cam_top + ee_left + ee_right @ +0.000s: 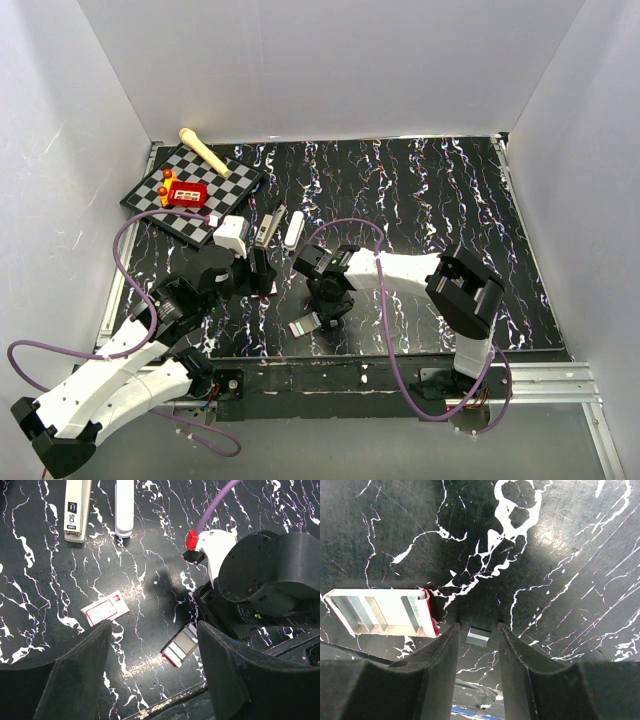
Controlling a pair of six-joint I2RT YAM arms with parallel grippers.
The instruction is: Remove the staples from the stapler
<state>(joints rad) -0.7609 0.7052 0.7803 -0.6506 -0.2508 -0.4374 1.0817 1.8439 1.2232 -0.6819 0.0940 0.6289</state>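
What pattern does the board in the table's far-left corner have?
The board is a black-and-white checkerboard, clearest in the top external view.

From the left wrist we see only the near end of the stapler point(77, 511); the top edge cuts off the rest, and likewise the white stick point(124, 507) beside it. From above, the staples point(478, 637) are a small grey piece just beside the right gripper's fingertips. That gripper covers one end of the open staple box point(180, 650).
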